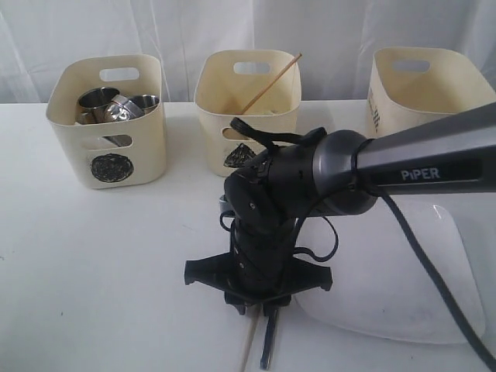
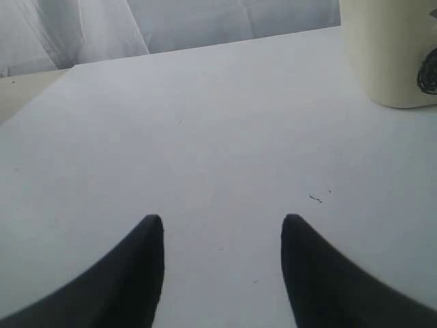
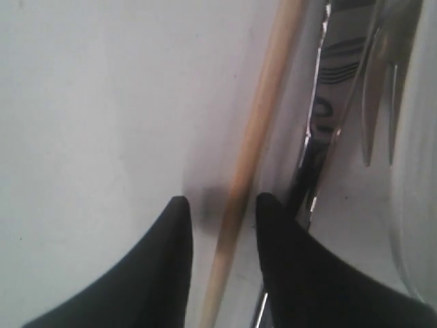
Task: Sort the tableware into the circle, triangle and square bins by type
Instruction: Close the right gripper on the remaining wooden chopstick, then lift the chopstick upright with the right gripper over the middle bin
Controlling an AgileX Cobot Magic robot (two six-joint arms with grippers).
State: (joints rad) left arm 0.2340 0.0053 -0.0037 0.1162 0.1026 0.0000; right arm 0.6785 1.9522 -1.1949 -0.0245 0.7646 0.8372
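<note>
Wooden chopstick (image 3: 252,157) flat on the table (image 1: 93,294), close to the front edge near its middle. Straddled by the right gripper (image 3: 222,198): fingers (image 3: 157,273) apart, one on each side, lowered to the table but not clamped on the stick. Just beside the chopstick and roughly parallel to it, a steel knife (image 3: 321,116), likewise lying loose and unsorted. Beyond the knife, more bright steel, perhaps the spoon; too blurred to call.

Next outward, toward the front right corner: the large white square plate (image 1: 418,294), flat on the table, just beside the reaching arm, not yet in any bin.

Along the back edge, three cream tubs in a row. At the back left, the circle bin (image 1: 108,155), already loaded with steel mugs (image 1: 97,99) and other round steel ware packed together. In the middle, the triangle bin (image 1: 248,116), with a second chopstick (image 1: 271,81) leaning out over its rim. At the back right, the square bin (image 1: 434,93), mark only glimpsed at its side, inside hidden from this angle.

White bowl nowhere in sight; possibly down inside a tub, impossible to say.

Left gripper (image 2: 222,217) over bare table near the circle bin, fingers well apart, nothing between them.

Judged from the layout: round ware done, cutlery partly done. Left to do, as far as shown: this chopstick, the knife, whatever steel lies beside it, and the plate. Likely past the halfway mark, with the bulkiest piece outstanding.
</note>
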